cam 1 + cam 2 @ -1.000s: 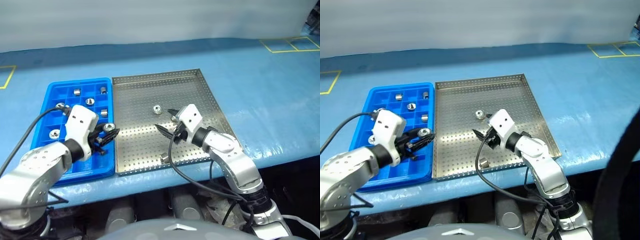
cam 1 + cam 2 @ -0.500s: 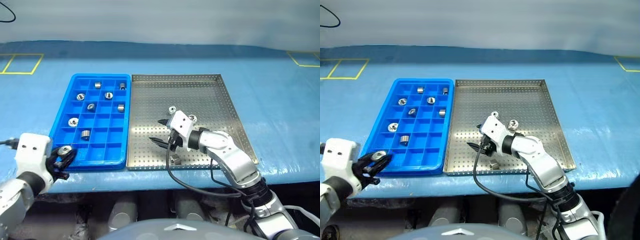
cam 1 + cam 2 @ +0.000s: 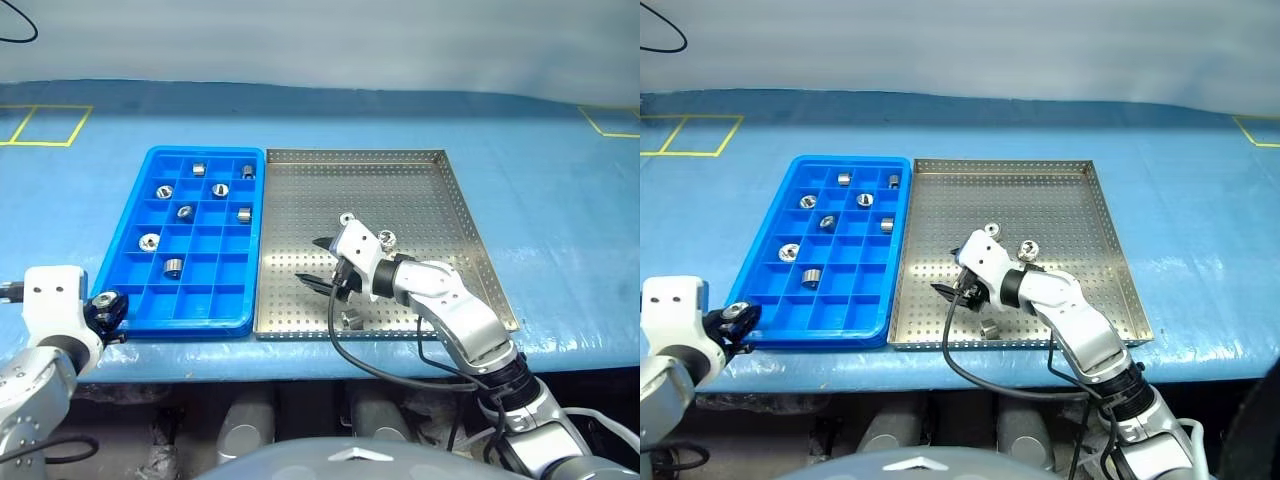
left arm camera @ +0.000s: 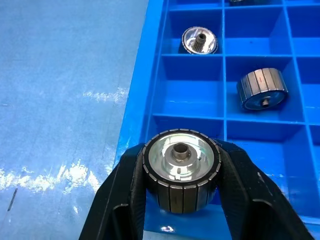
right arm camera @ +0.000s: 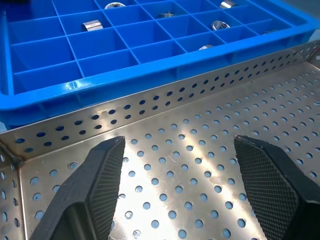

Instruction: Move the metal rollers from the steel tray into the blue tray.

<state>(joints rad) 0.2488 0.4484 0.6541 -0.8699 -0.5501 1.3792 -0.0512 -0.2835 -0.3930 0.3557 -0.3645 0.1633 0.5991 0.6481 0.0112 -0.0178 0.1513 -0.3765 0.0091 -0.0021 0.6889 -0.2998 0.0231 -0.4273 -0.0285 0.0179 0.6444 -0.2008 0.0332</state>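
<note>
Blue tabletop (image 3: 540,190) carrying yellow tape squares (image 3: 45,125), left gripper (image 4: 182,172) clamping a metal roller (image 4: 182,170) at blue tray (image 3: 140,320) corner, right gripper (image 5: 182,185) gaping empty over steel tray (image 3: 450,215)

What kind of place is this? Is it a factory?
Probably a workshop or robot test bench: a blue-covered table, a perforated steel tray and a blue tray for sorting metal rollers.

Both arms are built of rounded, glossy silver-grey metal segments joined by black collars. Each ends in a boxy white wrist housing marked with small dark dots, and a thin black cable loops loosely from it. The left gripper (image 4: 181,210) has two smooth, curved, matte black fingers. The right gripper (image 5: 182,192) has broad black fingers (image 5: 107,175) with finely cross-hatched inner pads.
</note>
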